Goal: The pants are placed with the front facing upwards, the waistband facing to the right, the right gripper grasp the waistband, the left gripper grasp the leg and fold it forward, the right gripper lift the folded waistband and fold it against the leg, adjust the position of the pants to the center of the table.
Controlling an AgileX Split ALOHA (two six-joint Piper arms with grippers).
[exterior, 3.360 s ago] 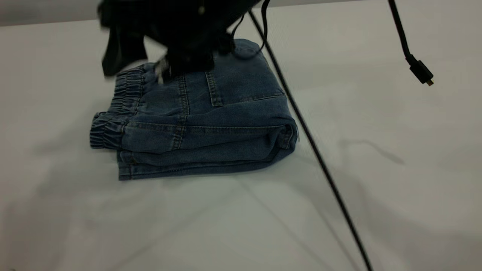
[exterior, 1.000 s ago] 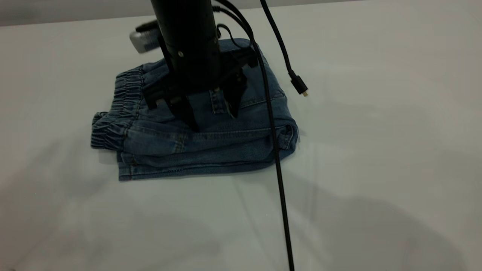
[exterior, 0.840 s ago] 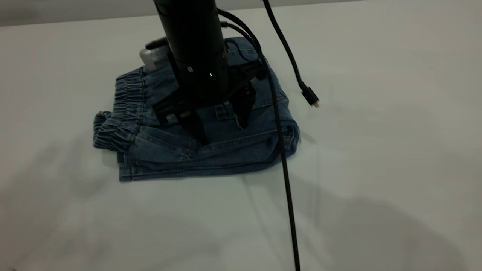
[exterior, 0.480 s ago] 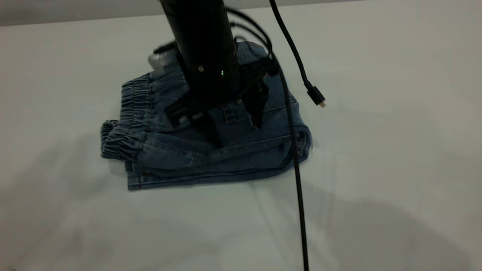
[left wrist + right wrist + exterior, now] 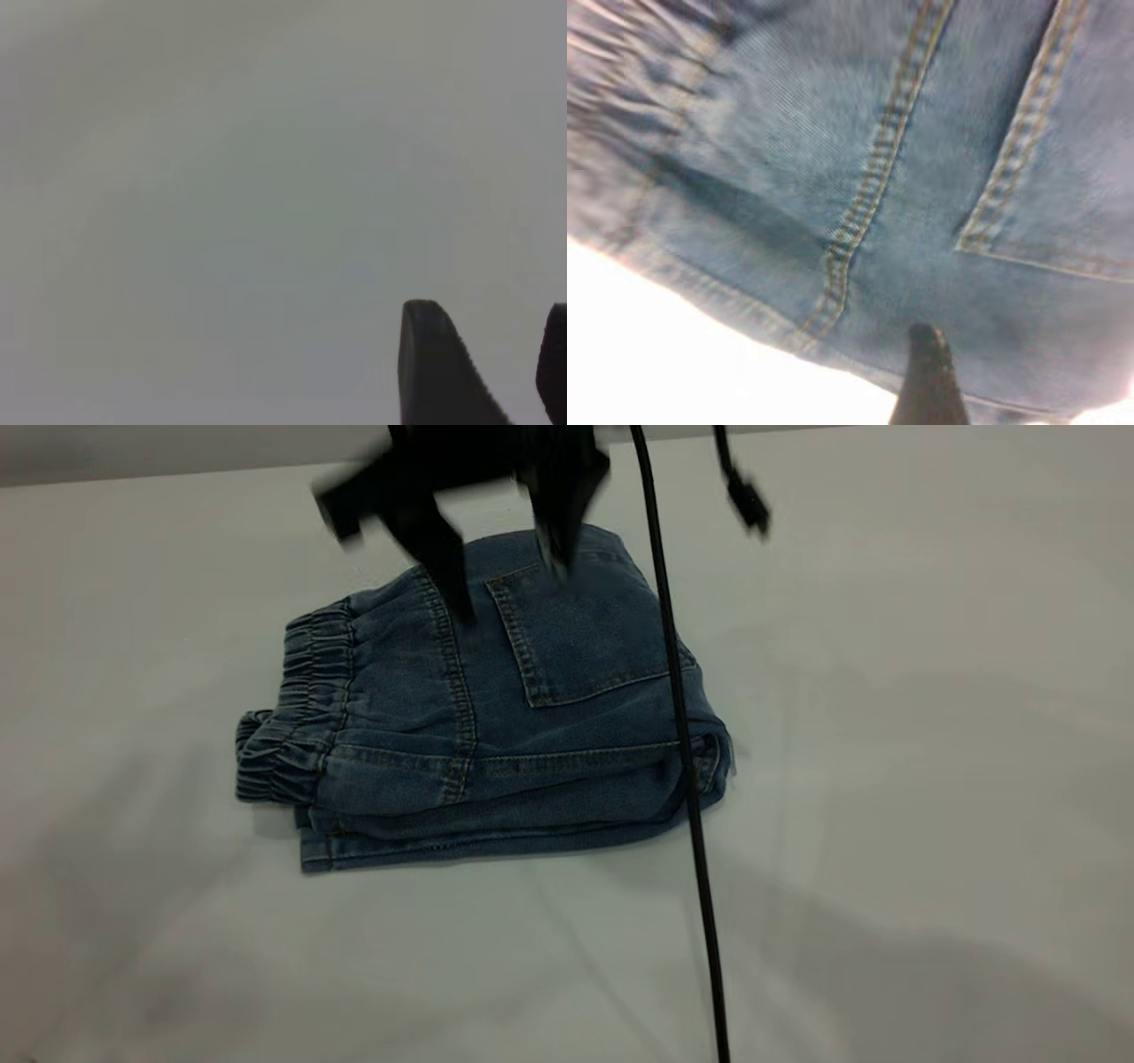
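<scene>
The pants (image 5: 532, 717) lie folded in a compact stack on the table (image 5: 886, 779), square back pocket (image 5: 585, 638) facing up. The puckered waistband (image 5: 310, 682) forms the stack's left end. My right gripper (image 5: 500, 558) hovers blurred above the far edge of the stack, open and holding nothing. In the right wrist view, denim with tan seams (image 5: 868, 177) fills the picture behind one dark fingertip (image 5: 926, 381). The left gripper (image 5: 492, 363) is open over bare table (image 5: 221, 177) and does not appear in the exterior view.
A black braided cable (image 5: 691, 779) hangs across the right side of the pants down to the front edge of the view. A loose plug (image 5: 749, 505) dangles at the top right. Bare tabletop surrounds the stack.
The right gripper was pressing open on the folded pants and slid them slightly to the right. It has now lifted off and risen toward the far side; the pants lie still.
</scene>
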